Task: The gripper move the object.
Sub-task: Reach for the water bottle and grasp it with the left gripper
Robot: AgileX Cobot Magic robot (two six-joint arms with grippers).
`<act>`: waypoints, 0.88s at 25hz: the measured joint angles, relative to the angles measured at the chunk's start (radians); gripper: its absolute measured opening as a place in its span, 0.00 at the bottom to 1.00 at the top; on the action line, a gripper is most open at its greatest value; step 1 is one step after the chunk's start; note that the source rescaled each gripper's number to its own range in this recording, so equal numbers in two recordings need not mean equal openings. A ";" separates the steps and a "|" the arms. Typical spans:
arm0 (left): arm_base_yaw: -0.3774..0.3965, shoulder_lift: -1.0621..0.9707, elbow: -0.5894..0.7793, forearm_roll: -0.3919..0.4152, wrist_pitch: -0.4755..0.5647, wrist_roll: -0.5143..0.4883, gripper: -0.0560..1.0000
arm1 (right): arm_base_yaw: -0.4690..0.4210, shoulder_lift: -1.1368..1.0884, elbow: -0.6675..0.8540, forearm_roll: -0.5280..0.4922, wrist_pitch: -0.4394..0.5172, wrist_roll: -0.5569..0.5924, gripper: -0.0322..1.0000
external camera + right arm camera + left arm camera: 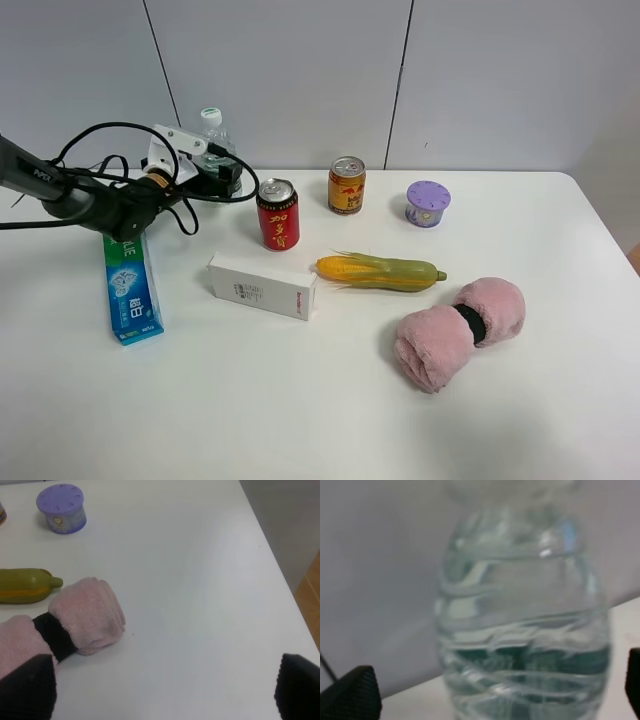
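**Plastic bottle stands between the spread left fingers**

Clear, ribbed and banded with a dark green label, the small white-capped water bottle [212,133] stands upright near the far edge of the white tabletop [300,420], toward its far left corner. The left gripper [220,172], a black arm end with white housing and looped black cables, is level with the bottle's lower half. In the left wrist view the bottle fills the space between the two black fingers [351,694]. They are spread wide, with a gap showing on each side, so neither pad touches the plastic.

A red drink can [277,214] stands near the bottle, further from the left edge. A gold-orange can [346,185] and a round purple container [427,203] follow along the far edge. Beside the left edge lies a teal-blue toothpaste box [131,285]. A white carton [262,286] and a yellow-green toy corn cob [380,271] lie near the middle.

The right gripper [162,690] appears only in its own wrist view, above the right side of the table. Its dark fingers [27,687] are spread wide and hold nothing. A pink rolled towel with a black band [75,617] lies just beside one of them.
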 joint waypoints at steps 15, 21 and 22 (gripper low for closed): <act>0.000 0.077 -0.094 0.006 0.028 -0.028 1.00 | 0.000 0.000 0.000 0.000 0.000 0.000 1.00; 0.000 0.085 -0.116 0.044 0.028 -0.063 0.86 | 0.000 0.000 0.000 0.000 0.000 0.000 1.00; 0.000 0.085 -0.116 0.050 0.028 -0.075 0.70 | 0.000 0.000 0.000 0.000 0.000 0.000 1.00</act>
